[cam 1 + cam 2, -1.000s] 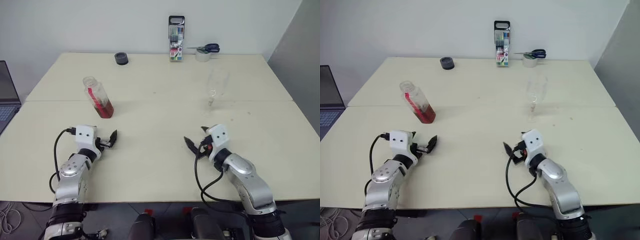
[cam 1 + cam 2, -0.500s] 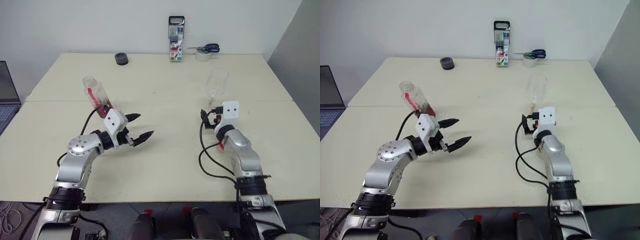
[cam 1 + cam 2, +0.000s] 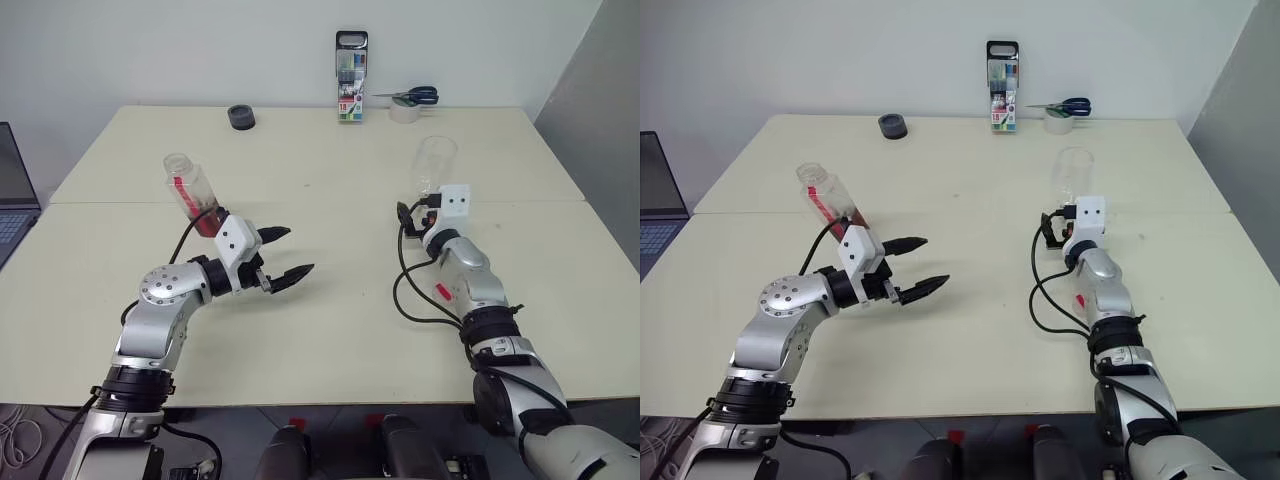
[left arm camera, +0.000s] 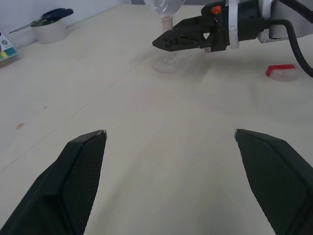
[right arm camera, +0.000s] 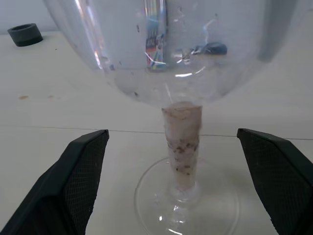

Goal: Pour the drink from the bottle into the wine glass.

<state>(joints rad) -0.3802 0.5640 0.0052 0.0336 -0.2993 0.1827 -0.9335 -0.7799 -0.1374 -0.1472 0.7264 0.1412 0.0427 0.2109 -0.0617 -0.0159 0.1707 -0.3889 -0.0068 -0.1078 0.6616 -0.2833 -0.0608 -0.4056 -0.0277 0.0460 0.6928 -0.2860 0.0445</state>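
stem straight ahead of my right end effector (image 5: 171,147), spread, wine glass (image 5: 181,142) upright mid-frame | left end effector (image 3: 285,253) spread, bottle (image 3: 195,195) upper-left behind it

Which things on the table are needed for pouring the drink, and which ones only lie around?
Needed:
- bottle, cap off, with the drink
- wine glass, empty

Only lying around:
- marker pack
- scissors on the tape roll
- small black ring
- laptop
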